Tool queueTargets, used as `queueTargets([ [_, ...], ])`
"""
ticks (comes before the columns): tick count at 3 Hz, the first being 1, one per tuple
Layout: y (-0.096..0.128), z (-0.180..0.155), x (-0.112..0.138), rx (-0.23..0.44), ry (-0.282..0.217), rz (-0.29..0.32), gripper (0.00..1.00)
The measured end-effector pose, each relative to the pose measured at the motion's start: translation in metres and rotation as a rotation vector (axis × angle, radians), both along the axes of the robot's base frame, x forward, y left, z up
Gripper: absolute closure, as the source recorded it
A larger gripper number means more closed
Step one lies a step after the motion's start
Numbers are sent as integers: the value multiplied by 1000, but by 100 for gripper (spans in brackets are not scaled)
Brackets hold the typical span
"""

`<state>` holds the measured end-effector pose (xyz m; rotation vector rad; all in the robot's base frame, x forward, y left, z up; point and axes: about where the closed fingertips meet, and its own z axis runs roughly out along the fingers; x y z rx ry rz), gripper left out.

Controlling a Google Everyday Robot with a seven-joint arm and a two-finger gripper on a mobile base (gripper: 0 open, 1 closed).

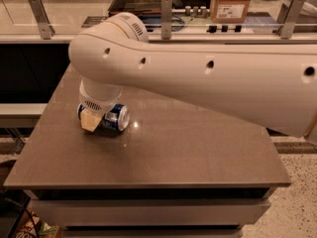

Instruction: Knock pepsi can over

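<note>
The pepsi can (113, 118) is dark blue with a silver end. It lies on its side on the grey-brown table (188, 152), at the left, with the silver end facing right. My gripper (91, 121) hangs below the white wrist, right at the can's left end and low over the table; a tan tip of it overlaps the can. The big white arm (213, 73) crosses the view from the right and hides the can's upper part.
The table's left edge (29, 148) is near the can, and the front edge runs along the bottom. Behind the table stands a glass rail with metal posts (166, 14). A cardboard box (232, 3) and a dark tray (141, 1) sit on the counter beyond.
</note>
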<state>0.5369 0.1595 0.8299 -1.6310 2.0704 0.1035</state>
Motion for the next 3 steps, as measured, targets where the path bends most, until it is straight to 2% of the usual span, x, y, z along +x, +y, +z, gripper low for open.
queueTargets([
  [1, 0, 0, 0, 0, 0, 0, 73],
  [3, 0, 1, -1, 0, -2, 2, 26],
])
